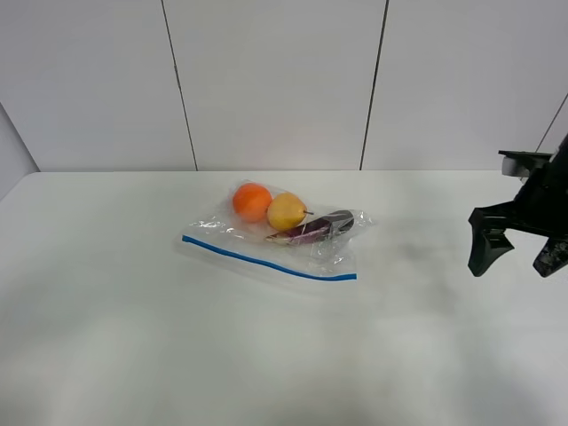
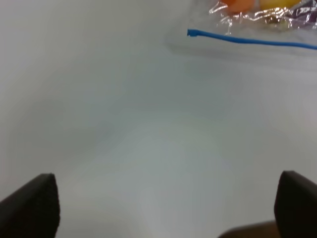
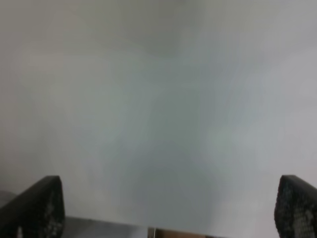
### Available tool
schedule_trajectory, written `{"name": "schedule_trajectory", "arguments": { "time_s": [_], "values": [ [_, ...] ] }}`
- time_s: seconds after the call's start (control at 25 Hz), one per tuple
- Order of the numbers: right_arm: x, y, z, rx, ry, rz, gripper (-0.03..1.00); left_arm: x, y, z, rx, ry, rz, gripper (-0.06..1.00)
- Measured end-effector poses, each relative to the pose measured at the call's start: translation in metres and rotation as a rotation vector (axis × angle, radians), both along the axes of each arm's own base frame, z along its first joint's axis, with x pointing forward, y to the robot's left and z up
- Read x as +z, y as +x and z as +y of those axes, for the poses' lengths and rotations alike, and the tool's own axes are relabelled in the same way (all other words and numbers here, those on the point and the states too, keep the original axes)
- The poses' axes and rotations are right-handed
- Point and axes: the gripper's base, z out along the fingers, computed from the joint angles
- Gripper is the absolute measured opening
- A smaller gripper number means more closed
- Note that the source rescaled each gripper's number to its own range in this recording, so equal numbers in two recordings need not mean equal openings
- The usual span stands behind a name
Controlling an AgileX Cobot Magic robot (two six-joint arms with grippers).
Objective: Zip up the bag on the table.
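The bag (image 1: 275,238) lies flat in the middle of the table (image 1: 124,337). It is clear crinkly plastic with a blue strip (image 1: 266,260) along its near edge, and holds an orange (image 1: 252,201), a yellow pear (image 1: 287,211) and a purple eggplant (image 1: 315,230). My right gripper (image 1: 519,253) hangs open and empty above the table's right side, well apart from the bag. My left gripper (image 2: 168,208) is open and empty, out of the exterior high view; the left wrist view shows the bag's blue strip (image 2: 247,39) far ahead of its fingers.
A white panelled wall (image 1: 275,80) stands behind the table's far edge. The right wrist view shows only bare white tabletop (image 3: 158,114) between the two fingertips (image 3: 34,208).
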Motion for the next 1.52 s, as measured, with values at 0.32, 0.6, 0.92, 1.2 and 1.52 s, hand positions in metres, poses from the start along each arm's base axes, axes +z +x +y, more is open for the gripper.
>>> {"name": "schedule_trajectory", "arguments": {
  "time_s": [0.32,0.6,0.92,1.2,1.52],
  "values": [
    [0.011,-0.083,0.005,-0.01,-0.007,-0.094,0.94,-0.001,0.0,0.0,0.002,-0.003,0.005,1.0],
    [0.009,-0.146,0.009,-0.019,-0.022,-0.303,0.94,-0.001,0.0,0.0,0.003,-0.005,0.005,1.0],
    [0.015,-0.199,0.012,-0.037,-0.035,-0.603,0.94,-0.001,0.0,0.0,0.003,-0.005,0.005,1.0],
    [0.023,-0.214,0.016,0.003,-0.015,-0.714,0.94,-0.001,0.0,0.0,0.003,-0.006,0.005,1.0],
    [0.033,-0.251,0.016,0.009,-0.016,-0.959,0.94,-0.001,0.0,0.0,0.003,-0.006,0.005,1.0]
  ]
}}
